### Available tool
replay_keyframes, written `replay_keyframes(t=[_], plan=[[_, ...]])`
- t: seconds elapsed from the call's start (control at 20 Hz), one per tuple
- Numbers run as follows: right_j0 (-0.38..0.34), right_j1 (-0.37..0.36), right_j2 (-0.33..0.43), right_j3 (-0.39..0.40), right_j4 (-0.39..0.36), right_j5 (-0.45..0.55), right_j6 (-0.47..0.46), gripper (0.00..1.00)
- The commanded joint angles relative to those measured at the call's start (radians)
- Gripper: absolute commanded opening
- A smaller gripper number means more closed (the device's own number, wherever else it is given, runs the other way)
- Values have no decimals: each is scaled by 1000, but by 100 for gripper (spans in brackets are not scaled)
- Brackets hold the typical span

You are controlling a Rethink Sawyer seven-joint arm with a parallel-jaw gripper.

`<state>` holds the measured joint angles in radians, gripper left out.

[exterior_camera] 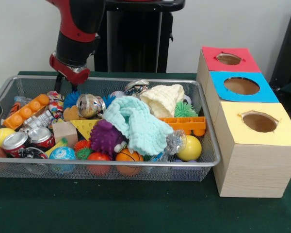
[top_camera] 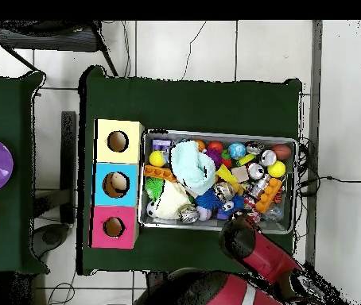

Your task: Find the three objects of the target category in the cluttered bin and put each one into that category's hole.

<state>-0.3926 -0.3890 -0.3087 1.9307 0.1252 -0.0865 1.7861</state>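
bin at 9 o'clock of boxes | judged stiff, rim graspable | gripper open

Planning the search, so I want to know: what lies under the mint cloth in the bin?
Around the mint cloth show a purple spiky ball, an orange block and a yellow wedge, each partly tucked beneath its edges. Whatever sits under its middle in the bin is covered.

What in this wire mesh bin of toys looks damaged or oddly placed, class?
A crushed silver drinks can lies dented on its side near the back of the silver wire mesh bin. A pale mint knitted cloth is draped across the toys, hiding some. Nothing has spilled onto the green table.
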Motion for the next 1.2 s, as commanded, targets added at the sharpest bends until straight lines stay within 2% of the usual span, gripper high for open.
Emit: replay_keyframes(t=[0.05,0.4,1.2], plan=[[18,16,-17,-100,54,-7,169,100],[36,31,-39,-119,64,6,164,100],[-24,109,56,-122,61,-87,220,100]])
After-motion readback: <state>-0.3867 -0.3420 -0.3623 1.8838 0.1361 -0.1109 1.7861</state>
